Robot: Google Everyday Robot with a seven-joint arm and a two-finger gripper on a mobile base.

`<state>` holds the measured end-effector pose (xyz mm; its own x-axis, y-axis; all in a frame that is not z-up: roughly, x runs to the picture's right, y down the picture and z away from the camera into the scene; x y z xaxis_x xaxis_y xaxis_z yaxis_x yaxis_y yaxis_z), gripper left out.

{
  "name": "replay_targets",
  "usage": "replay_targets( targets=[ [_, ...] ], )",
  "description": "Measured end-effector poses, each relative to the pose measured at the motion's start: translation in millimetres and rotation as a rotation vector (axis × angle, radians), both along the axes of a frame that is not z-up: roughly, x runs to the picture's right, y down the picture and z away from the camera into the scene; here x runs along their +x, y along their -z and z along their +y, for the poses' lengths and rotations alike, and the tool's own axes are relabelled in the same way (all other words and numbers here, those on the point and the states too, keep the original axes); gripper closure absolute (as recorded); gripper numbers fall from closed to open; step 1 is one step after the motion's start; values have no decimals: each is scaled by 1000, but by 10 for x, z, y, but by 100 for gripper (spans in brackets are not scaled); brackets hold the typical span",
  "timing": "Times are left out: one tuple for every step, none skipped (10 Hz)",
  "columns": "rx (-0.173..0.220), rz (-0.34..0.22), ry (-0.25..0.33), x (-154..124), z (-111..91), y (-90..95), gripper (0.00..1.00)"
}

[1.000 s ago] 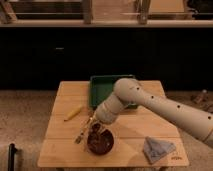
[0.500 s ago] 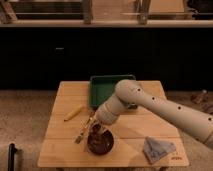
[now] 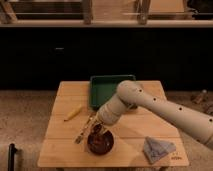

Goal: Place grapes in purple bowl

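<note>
A dim room with a dark cabinet wall runs across the far side, a pale counter edge above it, and a speckled floor below. In the middle stands a light wooden desk (image 3: pixel 65 150).

At the far edge of the desk, near its middle, lies a green tray (image 3: pixel 102 90), rectangular with raised walls. The white arm (image 3: pixel 165 110) comes in from the right, crosses over the tray's near right corner and bends down toward the near left part of the desk.

The purple bowl (image 3: pixel 101 146) sits near the front edge, left of the desk's middle. It is small, round and dark, much smaller than the tray and well apart from it. The claw (image 3: pixel 96 131) hangs at the far left rim of the bowl, over it or touching it; which of the two cannot be told. The claw stands slightly open, and whether it holds anything is hidden in the dark shapes there. The grapes cannot be made out as a separate thing; something dark lies inside or over the bowl, too dim to name.

Left of the bowl, a thin utensil (image 3: pixel 84 130) lies slantwise on the wood, its near end just beside the bowl's left side. Further left and a little farther back lies a yellow banana (image 3: pixel 73 113), also slantwise, apart from the rest.

On the near right of the desk lies a crumpled grey cloth (image 3: pixel 158 148), well apart from the bowl.
</note>
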<state>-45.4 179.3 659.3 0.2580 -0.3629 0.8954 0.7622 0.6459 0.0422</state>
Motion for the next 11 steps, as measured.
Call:
replay_targets(
  targets=[
    [1, 4, 5, -27, 0, -3, 100],
    [1, 5, 9, -51, 6, -13, 100],
    [0, 15, 9, -28, 20, -36, 100],
    [-2, 25, 12, -23, 34, -57, 100],
    [-6, 37, 22, -36, 58, -85, 100],
    [-9, 47, 29, -46, 70, -101, 100],
    [-16, 66, 38, -43, 91, -131, 100],
    [-23, 85, 48, -31, 109, -161, 100],
    [-28, 97, 54, -29, 120, -181, 100],
    [-34, 108, 63, -28, 138, -203, 100],
    [-39, 114, 65, -17, 150, -225, 100]
  ],
)
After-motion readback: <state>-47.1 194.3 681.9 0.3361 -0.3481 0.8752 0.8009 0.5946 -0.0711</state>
